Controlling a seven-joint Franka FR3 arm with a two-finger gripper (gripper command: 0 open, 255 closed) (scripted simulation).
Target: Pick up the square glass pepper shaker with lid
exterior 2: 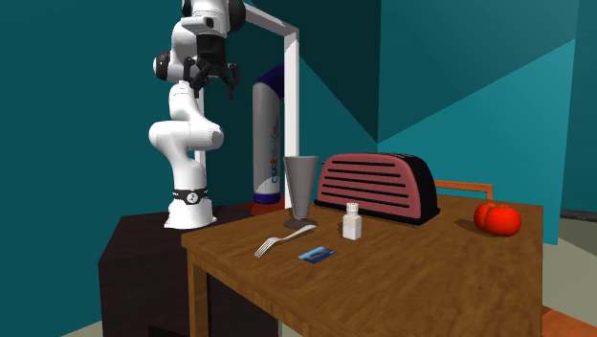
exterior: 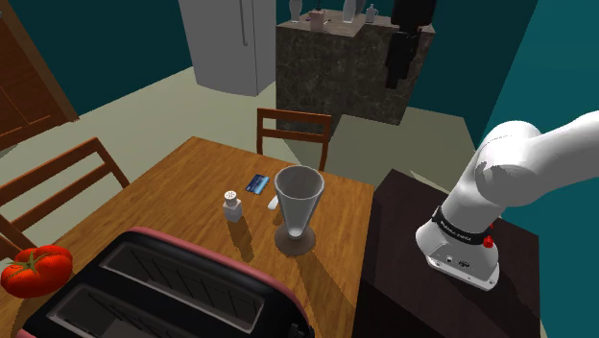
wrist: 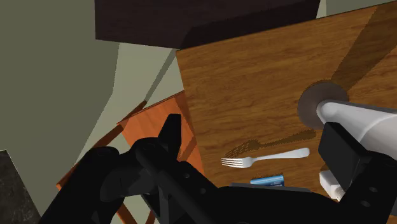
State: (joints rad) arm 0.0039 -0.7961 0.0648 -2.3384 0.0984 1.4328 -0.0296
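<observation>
Over the shoulder view, we're seeing a wooden table (exterior: 163, 187) on pale floor, teal walls, w/ a grey fridge (exterior: 230, 43) and a stone counter (exterior: 336, 72) at the back. The pepper shaker (exterior: 232, 206) is standing upright mid-table. It's near a tall grey goblet (exterior: 298, 206), w/ a blue card (exterior: 257, 182) just past it and bare wood opening toward that view's left. A toaster (exterior: 163, 293) and a tomato (exterior: 36, 269) are sitting by the bottom edge.

On the 2nd exterior view we're catching the gripper (exterior 2: 215, 86) hanging high above the stand (exterior 2: 143, 268), well apart from the shaker. A fork (exterior 2: 273, 245) is lying near the table's front edge.

At the wrist we're noting the fingers (wrist: 170, 137) standing wide apart, gripping nothing, over the table edge and a chair (wrist: 159, 114).
</observation>
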